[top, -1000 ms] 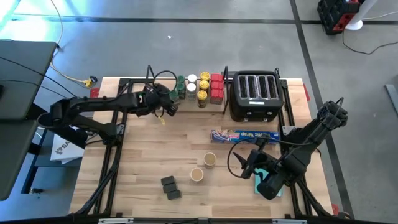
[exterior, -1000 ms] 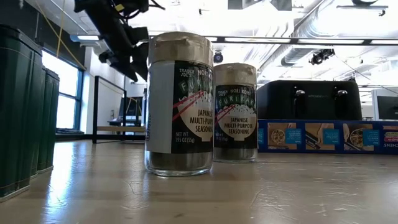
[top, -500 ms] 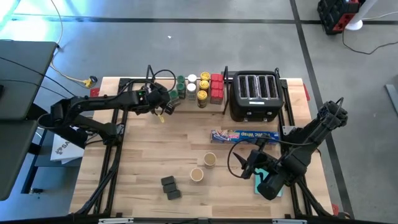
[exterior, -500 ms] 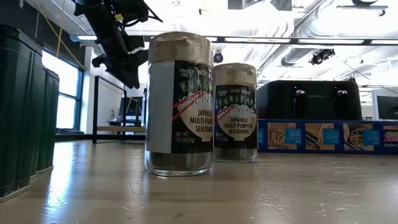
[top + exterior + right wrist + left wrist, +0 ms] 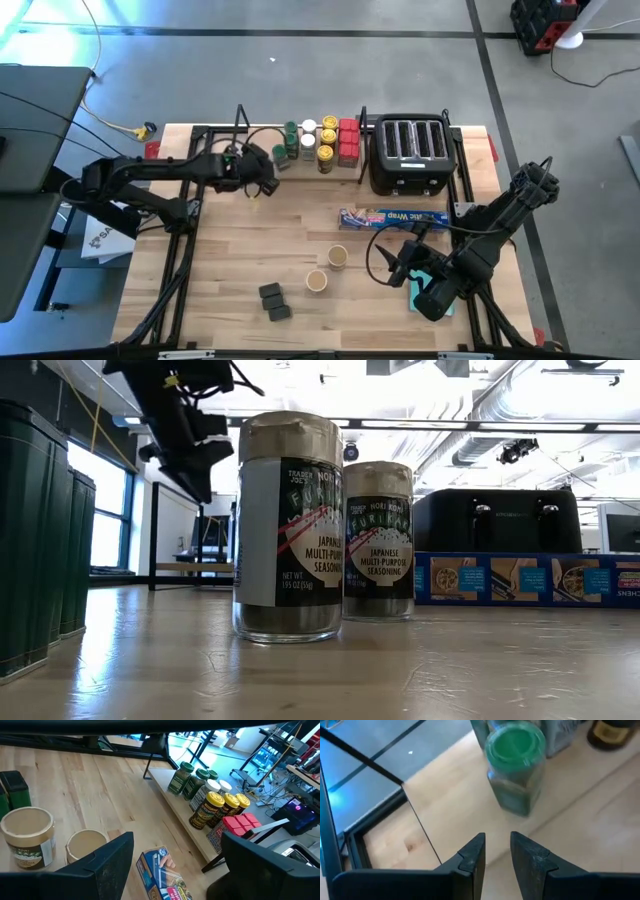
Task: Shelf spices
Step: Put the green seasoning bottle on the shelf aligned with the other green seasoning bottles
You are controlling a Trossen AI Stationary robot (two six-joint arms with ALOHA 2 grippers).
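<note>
The left pincer (image 5: 264, 183) hangs over the desk (image 5: 230, 260) just in front of the shelf (image 5: 262, 158), its fingers (image 5: 472, 854) nearly together with a thin gap and nothing between them; a green-lidded jar (image 5: 515, 764) stands on the shelf just ahead of the tips, apart from them. More spices (image 5: 326, 143) stand along the shelf beside the toaster (image 5: 408, 152). The right pincer (image 5: 408, 266) waits spread wide and empty at the desk's near right, with two tan-lidded jars (image 5: 327, 268) near it.
</note>
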